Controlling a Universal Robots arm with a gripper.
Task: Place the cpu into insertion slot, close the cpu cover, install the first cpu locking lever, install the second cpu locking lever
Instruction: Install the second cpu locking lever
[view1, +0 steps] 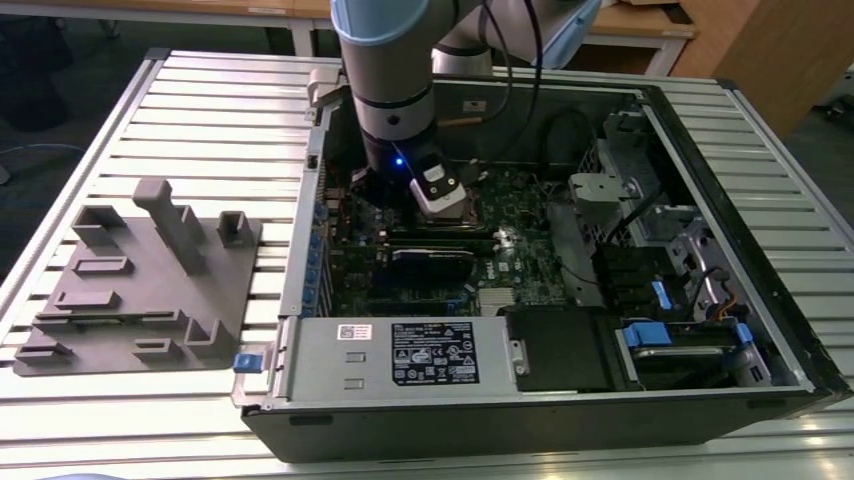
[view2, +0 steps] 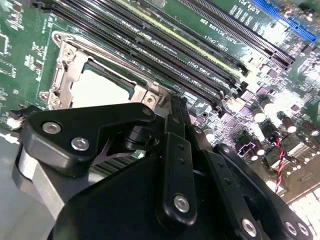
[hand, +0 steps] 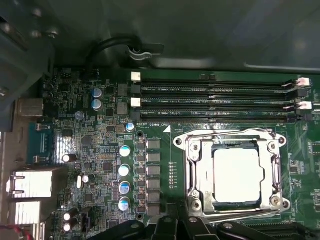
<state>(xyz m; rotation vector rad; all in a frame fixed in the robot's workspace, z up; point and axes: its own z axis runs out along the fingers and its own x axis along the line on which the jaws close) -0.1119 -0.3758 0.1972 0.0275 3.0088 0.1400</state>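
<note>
The cpu (hand: 237, 175), a pale square chip, lies flat in the insertion slot (hand: 235, 146) on the green motherboard. The cpu cover (hand: 272, 170) is down around it as a metal frame. Thin wire levers run along the socket's memory-slot side (hand: 225, 133) and the opposite side (hand: 240, 214); whether they are hooked I cannot tell. My gripper (hand: 175, 221) is shut and hovers just beside the socket. In the second wrist view the gripper (view2: 172, 107) has its tip by a socket corner, with the cpu (view2: 100, 90) beyond. From the exterior view, the gripper (view1: 447, 195) is inside the open case.
Long black memory slots (hand: 215, 90) run beside the socket, with a row of capacitors (hand: 124, 170) on another side. A black cable (hand: 107, 45) loops near the case wall. The power supply (view1: 400, 355) fills the case front, and a grey fixture plate (view1: 147, 280) lies at the exterior view's left.
</note>
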